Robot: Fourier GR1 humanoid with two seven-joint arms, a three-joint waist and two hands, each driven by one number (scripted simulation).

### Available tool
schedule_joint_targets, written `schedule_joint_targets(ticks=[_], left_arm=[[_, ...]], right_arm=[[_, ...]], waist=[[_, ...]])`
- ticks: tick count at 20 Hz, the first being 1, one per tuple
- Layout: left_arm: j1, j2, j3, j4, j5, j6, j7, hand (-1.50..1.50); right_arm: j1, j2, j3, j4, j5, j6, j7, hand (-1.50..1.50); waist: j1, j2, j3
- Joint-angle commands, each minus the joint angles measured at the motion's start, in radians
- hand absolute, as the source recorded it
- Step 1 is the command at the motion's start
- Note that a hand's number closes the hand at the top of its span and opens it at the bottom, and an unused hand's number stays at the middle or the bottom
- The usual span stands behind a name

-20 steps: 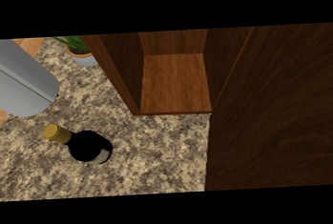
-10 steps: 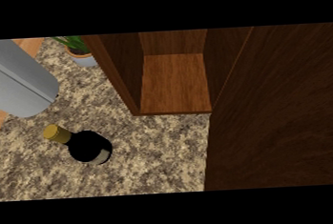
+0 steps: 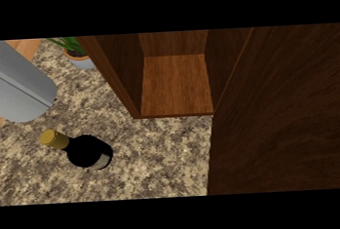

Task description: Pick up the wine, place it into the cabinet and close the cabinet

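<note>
A: Hands? Neither shows in the head view — only a grey object at the desk's left edge, so whether fingers are spread or curled I cannot tell.

B: And the wine?

A: The wine bottle [image 3: 85,150] stands on the desk [image 3: 161,156] near its left edge, gold cap tipped up-left, nothing touching it. The cabinet [image 3: 175,84] is open beyond it, its door [image 3: 288,115] swung out along the right.

B: So the step is the pick-up?

A: I'd judge so — come down beside the dark body, below the cap, curl round it, and lift straight to clear the shelf's front edge.
</note>
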Motion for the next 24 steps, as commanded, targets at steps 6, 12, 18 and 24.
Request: schedule_joint_targets(ticks=[6,12,18,24], left_arm=[[-0.104,-0.038,0.092,0.022,0.090,0.058,0.023,-1.50],[-0.312,-0.016,0.116,0.234,0.107,0.115,0.087,-1.50],[-0.493,-0.099,0.034,0.383,-0.056,0.152,0.122,-1.50],[-0.546,-0.121,0.056,0.571,-0.138,0.034,0.101,-1.50]], right_arm=[[-0.006,0.007,0.027,-0.178,-0.037,-0.041,0.141,-1.50],[-0.095,0.028,0.050,-0.127,0.014,-0.068,0.162,-1.50],[-0.060,0.057,0.099,-0.062,0.059,-0.041,0.098,-1.50],[-0.070,0.018,-0.016,-0.125,-0.046,-0.018,0.161,-1.50]], waist=[[-0.001,-0.001,-0.001],[-0.010,0.003,-0.002],[-0.011,0.004,-0.001],[-0.010,0.003,-0.002]])
